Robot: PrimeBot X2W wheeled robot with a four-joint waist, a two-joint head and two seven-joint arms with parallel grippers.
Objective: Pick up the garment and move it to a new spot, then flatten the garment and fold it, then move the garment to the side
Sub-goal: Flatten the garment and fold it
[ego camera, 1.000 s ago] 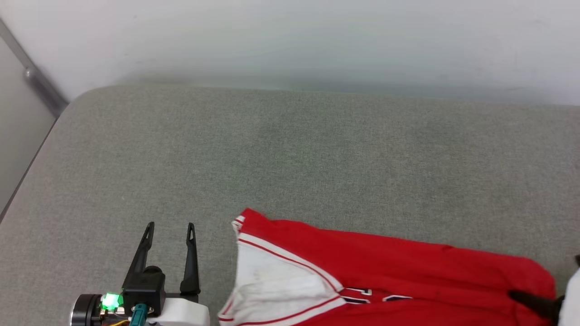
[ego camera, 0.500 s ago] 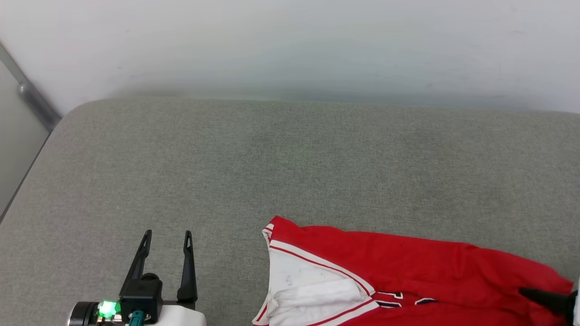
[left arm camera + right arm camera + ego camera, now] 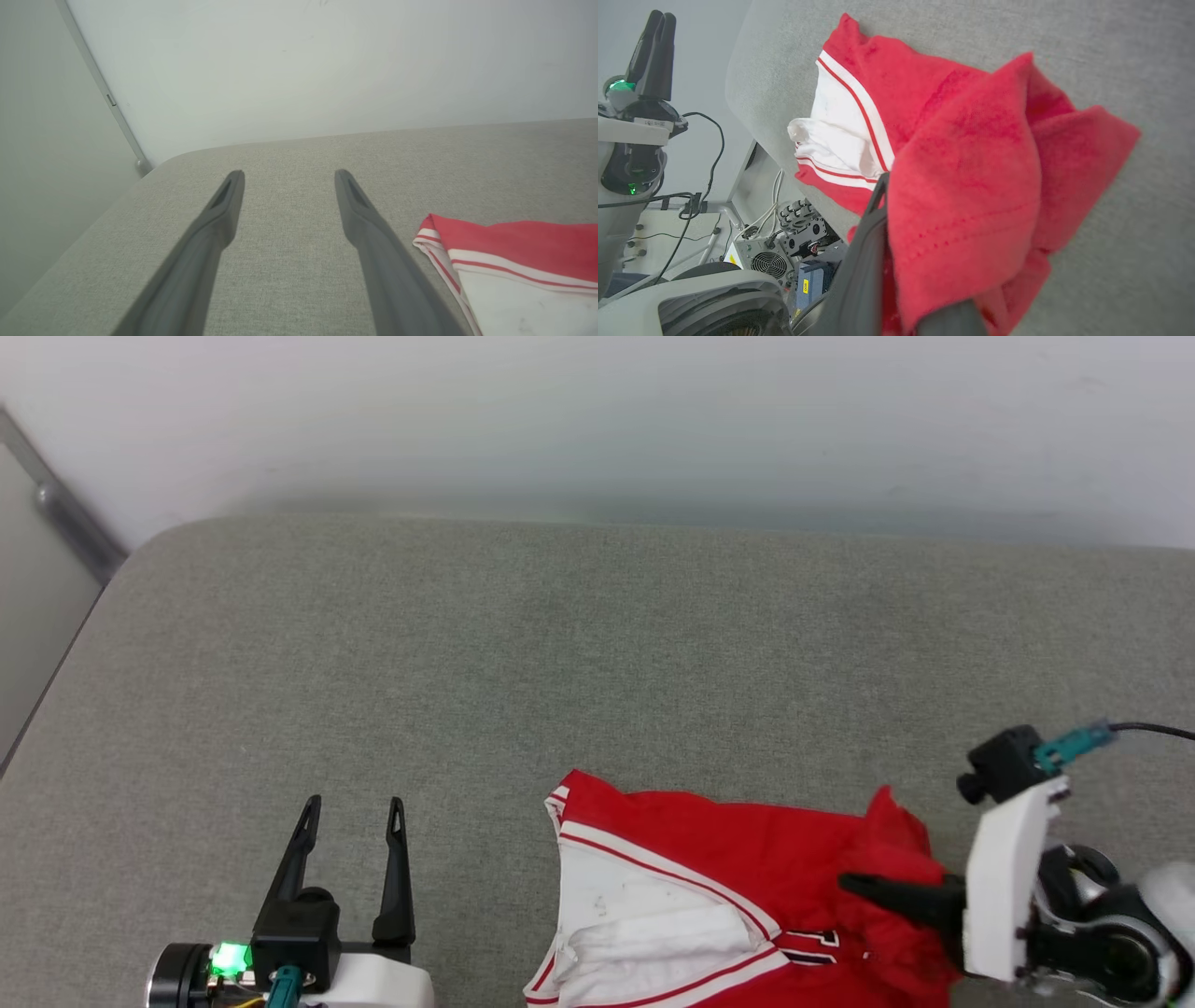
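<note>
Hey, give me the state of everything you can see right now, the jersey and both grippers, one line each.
garment: laid out and part folded on the grey surface, one red end pinched and bunched up, being folded over.
left gripper: open, holding nothing, apart from the garment.
right gripper: shut on the garment's red fabric.

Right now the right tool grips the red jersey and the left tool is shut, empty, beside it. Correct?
No: the left tool is open and empty, as the left wrist view shows. The right tool does grip the jersey.
</note>
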